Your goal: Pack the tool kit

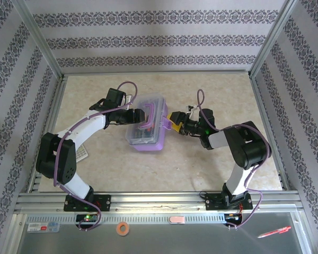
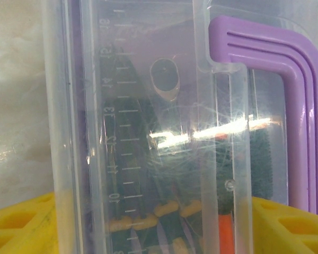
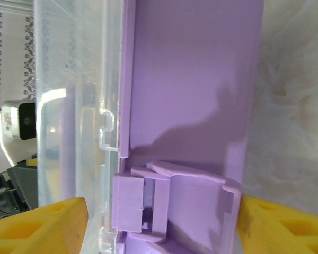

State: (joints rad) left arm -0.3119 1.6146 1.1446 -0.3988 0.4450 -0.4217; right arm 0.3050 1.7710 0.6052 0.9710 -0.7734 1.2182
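Case [image 1: 146, 129] at table [image 1: 217, 159] centre, lid [image 2: 127, 106] down. Left gripper [image 1: 134, 118] at its 9 o'clock, right gripper [image 1: 173, 123] at 3 o'clock by latch [image 3: 148, 201]. Both straddle it, grasp unclear. Risk: uneven squeeze skids case, latch never clips.

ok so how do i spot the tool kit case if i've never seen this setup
Find the beige table inside the metal frame. At its middle, between the left arm and right arm, sits the tool kit case. It is the only box there: lilac, with a clear lid and purple handle.
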